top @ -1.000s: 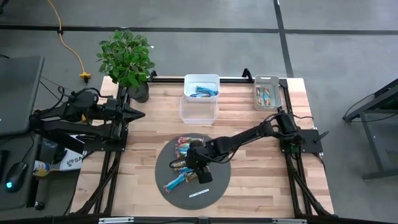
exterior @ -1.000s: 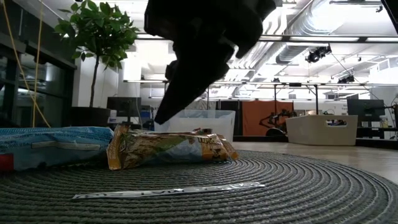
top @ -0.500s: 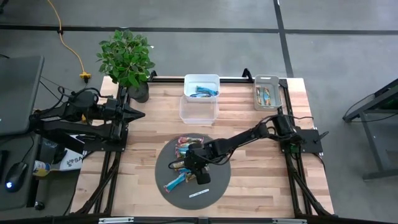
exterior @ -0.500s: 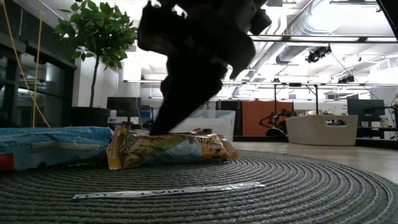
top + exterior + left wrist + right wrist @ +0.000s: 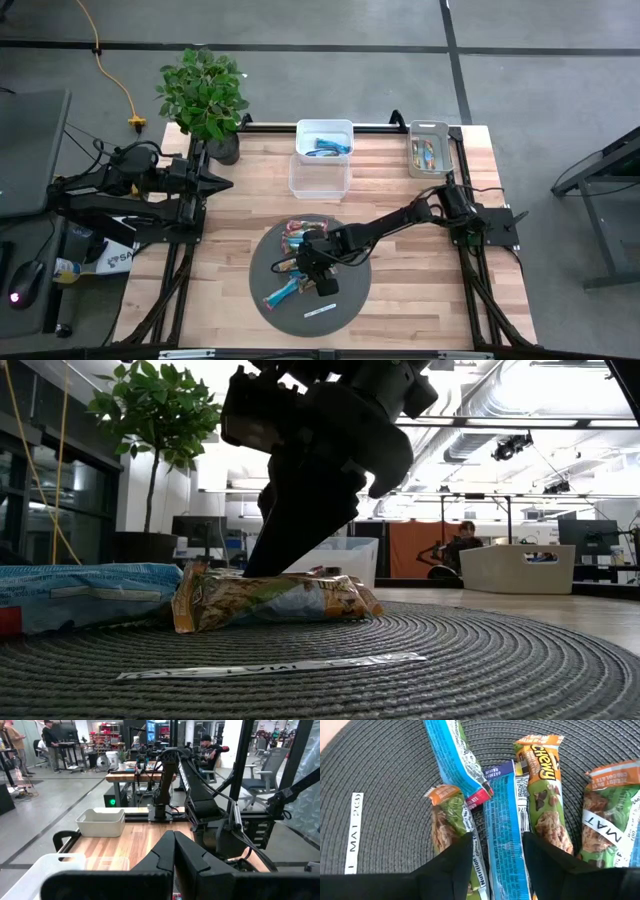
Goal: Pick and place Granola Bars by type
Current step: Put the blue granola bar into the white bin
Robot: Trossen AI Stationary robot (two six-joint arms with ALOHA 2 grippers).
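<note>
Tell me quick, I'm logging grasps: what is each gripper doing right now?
Left gripper: shut, empty, parked at the table's left edge.
Right gripper: open, straddling a blue granola bar on the round mat, not yet gripping.

potted plant (image 5: 204, 95), clear tub (image 5: 319, 176), round mat (image 5: 350, 295)

Grey concrete floor (image 5: 540, 40) surrounds the table; overhead ducts (image 5: 500, 400) and desks (image 5: 135, 775) lie beyond.
</note>
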